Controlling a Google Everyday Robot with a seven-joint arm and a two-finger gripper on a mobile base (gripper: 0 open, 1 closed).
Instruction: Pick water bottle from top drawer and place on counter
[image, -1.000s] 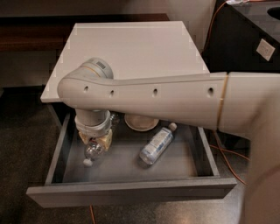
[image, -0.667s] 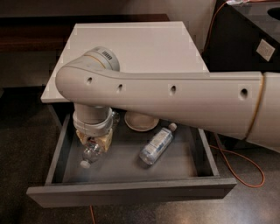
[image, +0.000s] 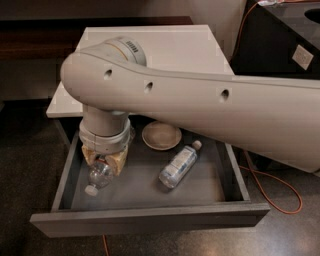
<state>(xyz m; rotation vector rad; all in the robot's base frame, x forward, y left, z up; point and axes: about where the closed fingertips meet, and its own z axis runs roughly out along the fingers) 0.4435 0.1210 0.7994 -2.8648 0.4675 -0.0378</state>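
The top drawer (image: 150, 216) is pulled open below the white counter (image: 165, 45). The water bottle (image: 99, 176) is held in my gripper at the drawer's left side, with its whitish cap pointing toward the front. Its lower body is hidden by my gripper (image: 105, 162). The gripper reaches straight down into the drawer and is closed on the bottle's body, above the drawer floor. My thick beige arm crosses the view from the right and covers the counter's front edge.
A longer clear bottle (image: 179, 164) with a pale label lies diagonally in the middle of the drawer. A shallow tan bowl (image: 161, 135) sits at the back. A black cabinet (image: 285, 45) stands to the right, and an orange cable (image: 280, 185) lies on the floor.
My arm's elbow has swung up and toward the camera, so it fills more of the view. The gripper is lifting the water bottle at the drawer's left.
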